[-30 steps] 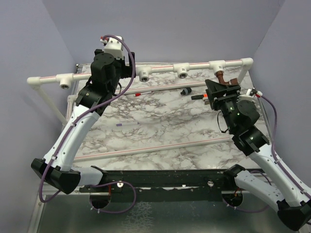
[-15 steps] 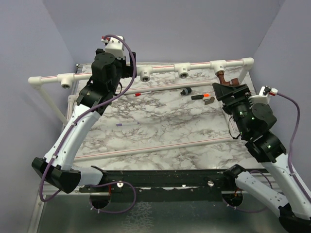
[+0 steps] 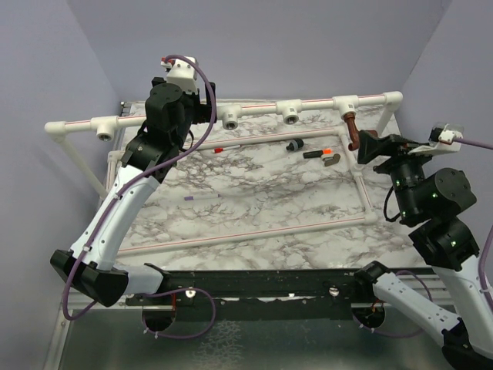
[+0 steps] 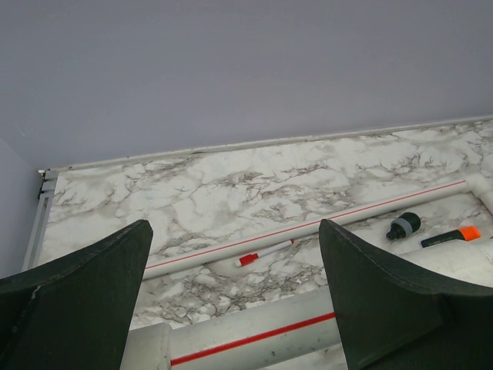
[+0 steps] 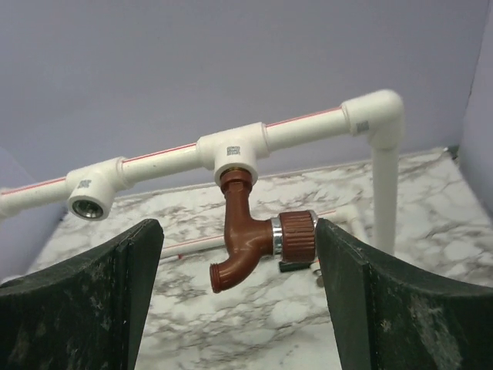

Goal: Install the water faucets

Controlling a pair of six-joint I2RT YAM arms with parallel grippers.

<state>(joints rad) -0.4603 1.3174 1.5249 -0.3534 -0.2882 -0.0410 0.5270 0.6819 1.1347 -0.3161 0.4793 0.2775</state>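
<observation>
My right end effector (image 5: 235, 225) gapes wide, grasping nothing, with the reddish-brown faucet (image 5: 248, 235) seated in its T-fitting (image 5: 231, 146) between the fingers. My left end effector (image 4: 233, 227) is likewise spread, above a white pipe (image 4: 254, 335).

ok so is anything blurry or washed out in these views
Right wrist: the reddish-brown faucet is sharp, the right fingers dark with little detail. Left wrist: the left fingers sit in shadow at the bottom corners, the table evenly lit. Top external: soft even light, no glare or motion blur.
</observation>
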